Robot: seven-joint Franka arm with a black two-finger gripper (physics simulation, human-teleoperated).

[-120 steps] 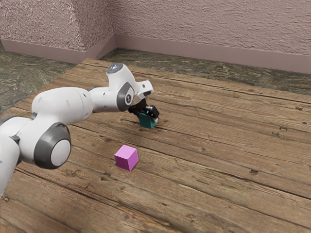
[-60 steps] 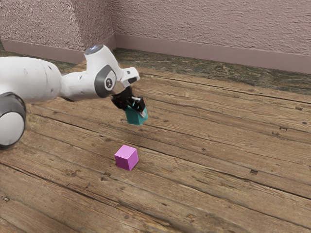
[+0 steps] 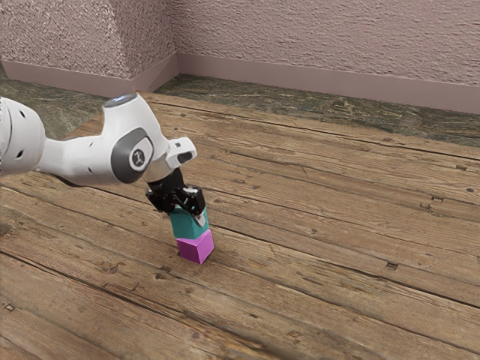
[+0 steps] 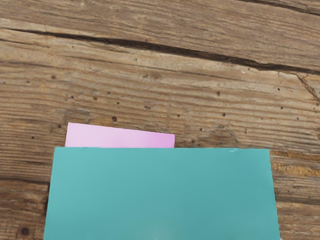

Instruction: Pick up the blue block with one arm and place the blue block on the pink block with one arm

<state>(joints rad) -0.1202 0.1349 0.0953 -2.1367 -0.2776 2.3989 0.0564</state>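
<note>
Hand (image 3: 185,206) low over the wooden tabletop (image 3: 337,225), pointing straight down. Black fingers closed on the upper part of the blue block (image 3: 187,223) from two sides, with the grip no wider than the block itself. Block reads teal rather than true blue.

Blue block upright, directly above the pink block (image 3: 196,247). In the exterior view its lower edge meets the pink top face with no gap to be seen, and the two look like one short column. Whether its weight rests fully on the pink block cannot be told.

Pink block flat on the planks, one corner turned toward the camera.

Arm (image 3: 90,154), white with grey joint caps, comes in from the exterior view's left. Its last link bends down to the hand.

Wrist view: blue block (image 4: 160,195) large and close under the hand, showing a flat teal face. A thin strip of the pink block (image 4: 120,135) shows past one edge of it. The strip is shorter than that edge and sits toward one end. Tabletop (image 4: 175,75) beyond has weathered boards, small pits and knots, and a dark crack (image 4: 165,49) running along the grain.

Background in the exterior view: rough pinkish wall (image 3: 315,34) with a plain baseboard. A strip of dark stone floor (image 3: 315,105) lies between the wall and the tabletop edge.
</note>
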